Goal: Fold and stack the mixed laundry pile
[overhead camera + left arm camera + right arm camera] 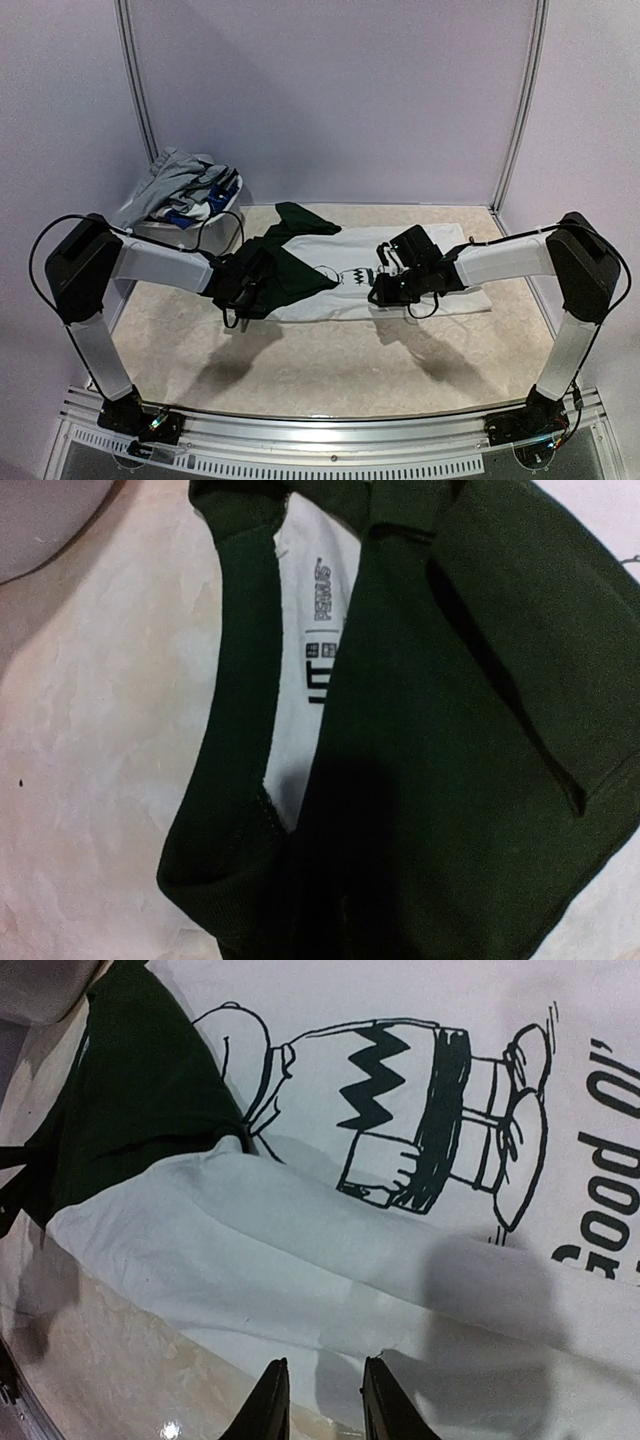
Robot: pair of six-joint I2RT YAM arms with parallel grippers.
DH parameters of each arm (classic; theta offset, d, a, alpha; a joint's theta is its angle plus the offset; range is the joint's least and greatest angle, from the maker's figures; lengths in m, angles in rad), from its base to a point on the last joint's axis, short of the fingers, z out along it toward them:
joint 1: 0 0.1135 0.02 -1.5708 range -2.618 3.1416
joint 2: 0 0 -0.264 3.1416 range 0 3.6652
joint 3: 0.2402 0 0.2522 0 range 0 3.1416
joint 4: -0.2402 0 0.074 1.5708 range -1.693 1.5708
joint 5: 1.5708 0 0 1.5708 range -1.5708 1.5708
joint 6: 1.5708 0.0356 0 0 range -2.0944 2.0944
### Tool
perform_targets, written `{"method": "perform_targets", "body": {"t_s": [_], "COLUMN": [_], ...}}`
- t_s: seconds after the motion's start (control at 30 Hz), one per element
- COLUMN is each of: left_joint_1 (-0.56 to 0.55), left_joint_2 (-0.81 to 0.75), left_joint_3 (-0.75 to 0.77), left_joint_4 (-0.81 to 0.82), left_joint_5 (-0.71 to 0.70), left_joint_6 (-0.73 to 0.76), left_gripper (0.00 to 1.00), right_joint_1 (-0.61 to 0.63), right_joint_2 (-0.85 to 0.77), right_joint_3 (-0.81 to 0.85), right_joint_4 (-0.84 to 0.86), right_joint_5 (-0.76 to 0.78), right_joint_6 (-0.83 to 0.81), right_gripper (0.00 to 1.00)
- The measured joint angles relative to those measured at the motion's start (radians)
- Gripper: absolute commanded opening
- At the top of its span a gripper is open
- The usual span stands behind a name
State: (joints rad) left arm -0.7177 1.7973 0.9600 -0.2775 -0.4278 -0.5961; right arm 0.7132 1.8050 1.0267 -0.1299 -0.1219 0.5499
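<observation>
A white T-shirt (330, 300) with dark green sleeves (300, 220) and a black cartoon print (420, 1120) lies spread on the table. My left gripper (245, 285) is sunk into the green cloth (450, 730) at the shirt's collar end. Its dark fingers show at that cloth's edge, and it looks shut on the cloth. The white neck label (315, 630) shows beside the fold. My right gripper (322, 1385) sits over the shirt's body, close to its near edge, its fingers (275, 1390) a narrow gap apart over the white cloth. More of the laundry pile (185, 185), grey and blue pieces, fills a basket.
The white oval basket (200, 232) stands at the back left, close to the left arm. Pale walls with metal posts (135, 80) close the back and sides. Bare beige tabletop (330, 360) lies between the shirt and the arm bases.
</observation>
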Motion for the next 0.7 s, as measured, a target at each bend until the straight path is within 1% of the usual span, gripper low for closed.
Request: {"method": "perform_targets", "body": {"t_s": [0.33, 0.7], "left_joint_1": [-0.008, -0.025], "left_joint_2": [0.010, 0.007], "left_joint_3": [-0.040, -0.078], "left_joint_4": [0.064, 0.125], "left_joint_5": [-0.008, -0.046], "left_joint_6": [-0.023, -0.041], "left_gripper": [0.10, 0.09], "right_joint_1": [-0.004, -0.039], "right_joint_2": [0.069, 0.124], "right_joint_3": [0.072, 0.096], "right_joint_4": [-0.006, -0.020], "right_joint_5": [0.084, 0.098], "right_joint_6": [-0.002, -0.011], "right_gripper": [0.24, 0.22]}}
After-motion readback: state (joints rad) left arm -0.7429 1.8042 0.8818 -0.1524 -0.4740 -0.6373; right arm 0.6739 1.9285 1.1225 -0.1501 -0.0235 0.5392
